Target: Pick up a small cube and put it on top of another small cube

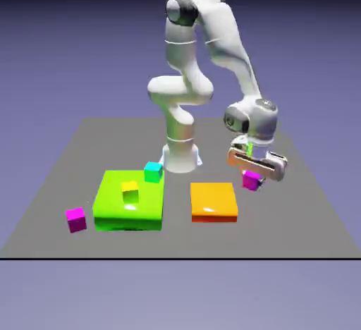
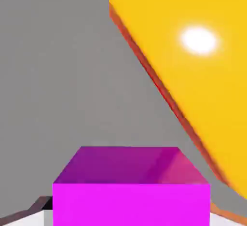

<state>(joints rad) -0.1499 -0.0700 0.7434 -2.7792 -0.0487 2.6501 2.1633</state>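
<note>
The jaws [image 2: 131, 215] are closed on the purple cube [image 2: 131, 204], at four o'clock on the desk [image 1: 180, 240] in the exterior view. The orange slab [image 1: 213, 200] sits toward the middle from it; the cyan cube [image 1: 153, 172] lies toward ten o'clock, on the green slab [image 1: 113, 205].

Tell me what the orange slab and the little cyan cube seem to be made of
Orange slab: glossy, perhaps plastic, given the bright white glare on top. Cyan cube: smooth and evenly coloured, maybe plastic or painted wood.
</note>
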